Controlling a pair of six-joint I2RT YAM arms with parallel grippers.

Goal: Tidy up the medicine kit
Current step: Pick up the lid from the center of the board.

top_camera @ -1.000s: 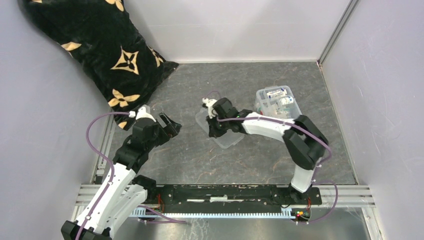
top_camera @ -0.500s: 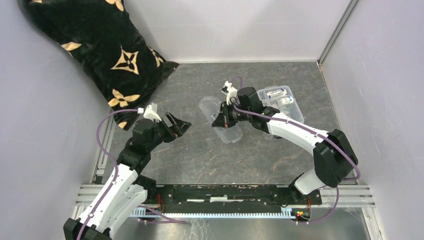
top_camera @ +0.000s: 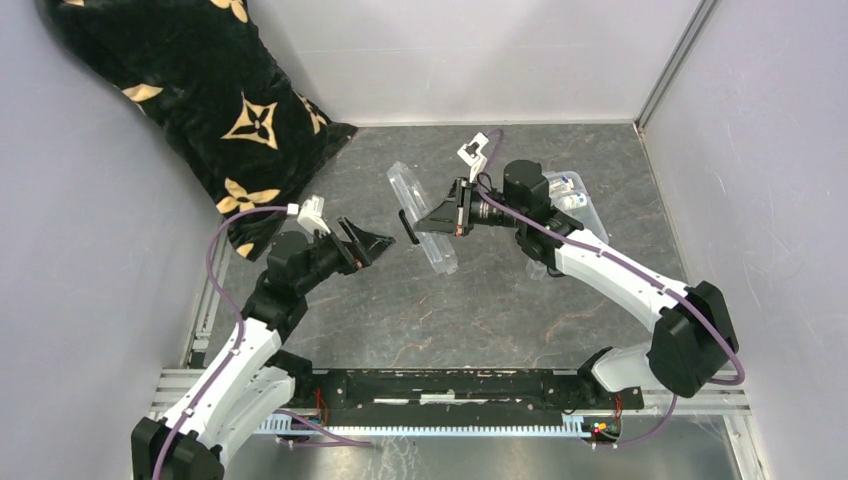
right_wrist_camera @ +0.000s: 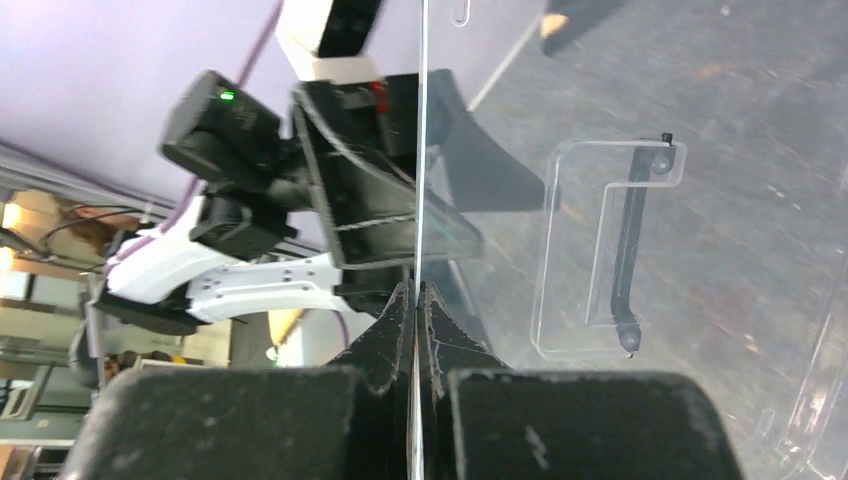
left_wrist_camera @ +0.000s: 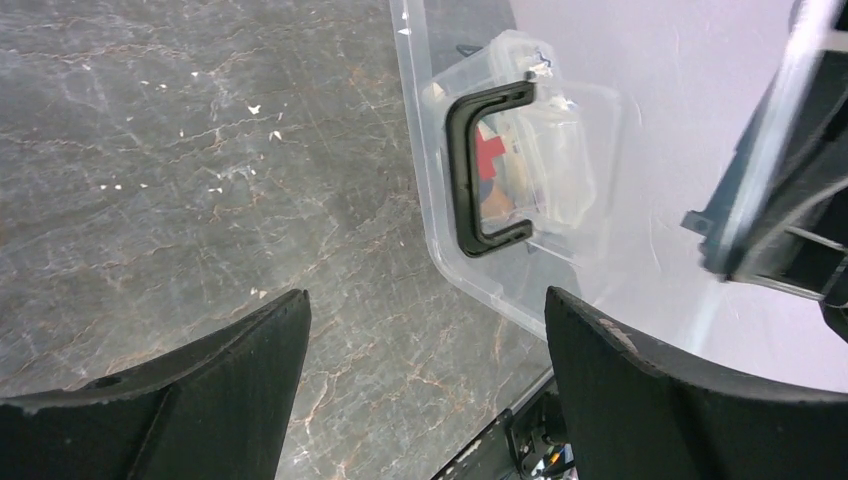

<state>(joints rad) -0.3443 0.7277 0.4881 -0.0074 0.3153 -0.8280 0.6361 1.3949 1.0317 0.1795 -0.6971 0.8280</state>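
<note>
The medicine kit's flat clear lid [top_camera: 423, 218] hangs above the table, tilted on edge, its black handle [top_camera: 408, 227] facing left. My right gripper [top_camera: 453, 208] is shut on the lid's right rim; in the right wrist view the thin lid edge [right_wrist_camera: 421, 150] runs straight between the closed fingertips [right_wrist_camera: 415, 295]. My left gripper [top_camera: 368, 240] stands open just left of the lid, apart from it. Its wrist view shows the handle [left_wrist_camera: 470, 170] ahead of the wide-spread jaws [left_wrist_camera: 425, 340]. The kit's clear box [top_camera: 588, 212] sits at the back right, partly hidden by the right arm.
A black pillow with gold flower marks [top_camera: 200, 90] leans in the back left corner. Grey walls close in the table on the left, back and right. The metal rail [top_camera: 450, 385] with the arm bases runs along the near edge.
The right arm has raised the lid off the table and turned it on edge. The left gripper has moved right and forward, toward the lid.
</note>
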